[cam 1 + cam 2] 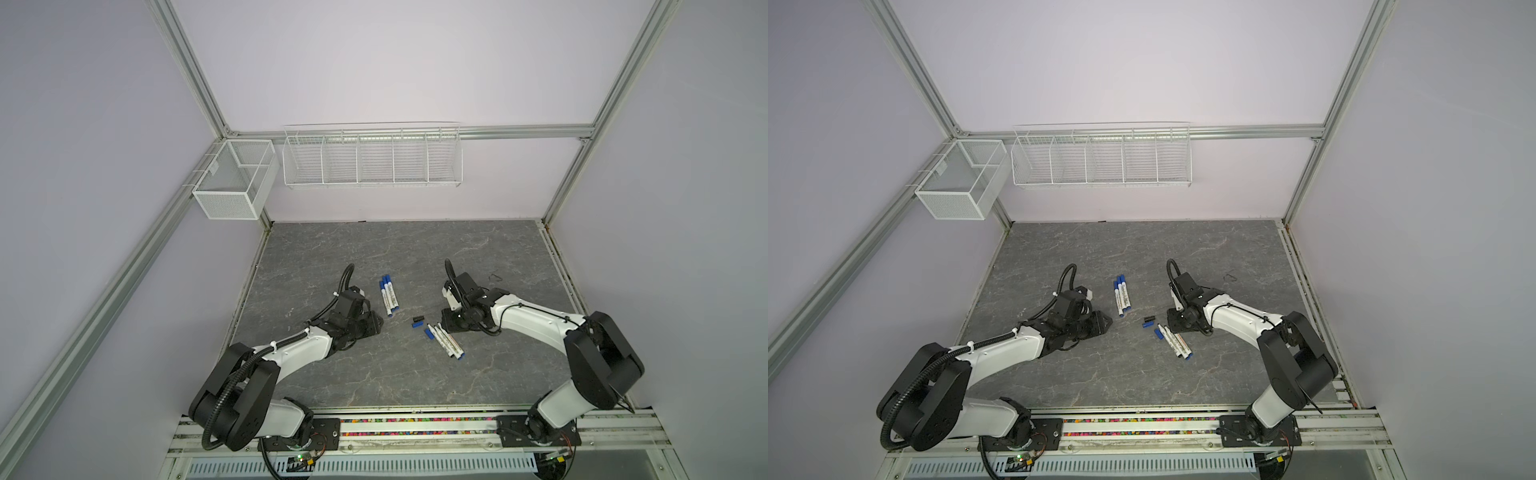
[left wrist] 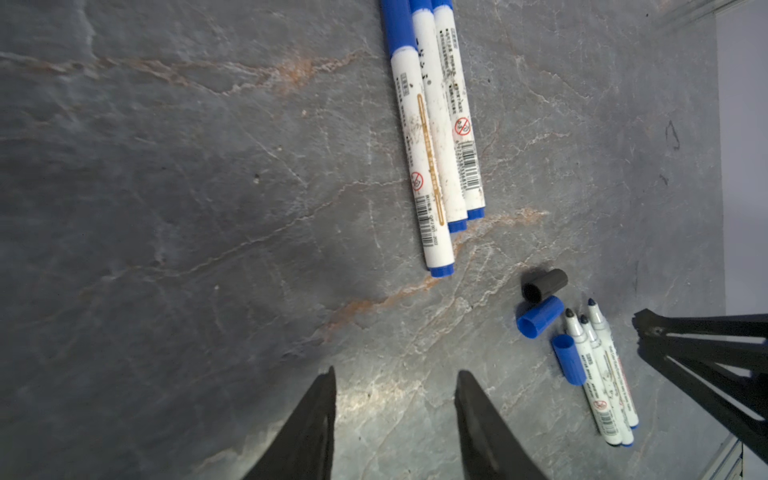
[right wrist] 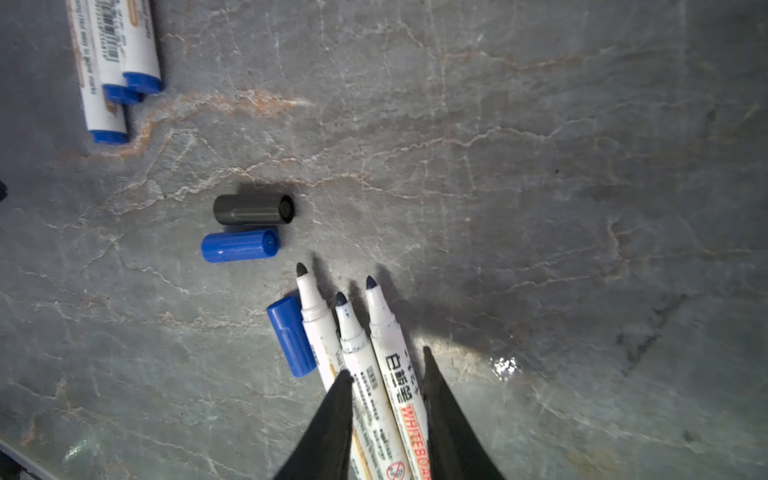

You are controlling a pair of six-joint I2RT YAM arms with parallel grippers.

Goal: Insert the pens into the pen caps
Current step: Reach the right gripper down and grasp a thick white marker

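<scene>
soft even light, blurred wrist-view edges

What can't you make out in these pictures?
- Right wrist view: uncapped pens, rear ends cut off by the bottom edge; whether the right gripper's jaws grip them.
- Left wrist view: capped pens, cap tips cut off by the edge.
- In both top views: label print, too small.
</scene>
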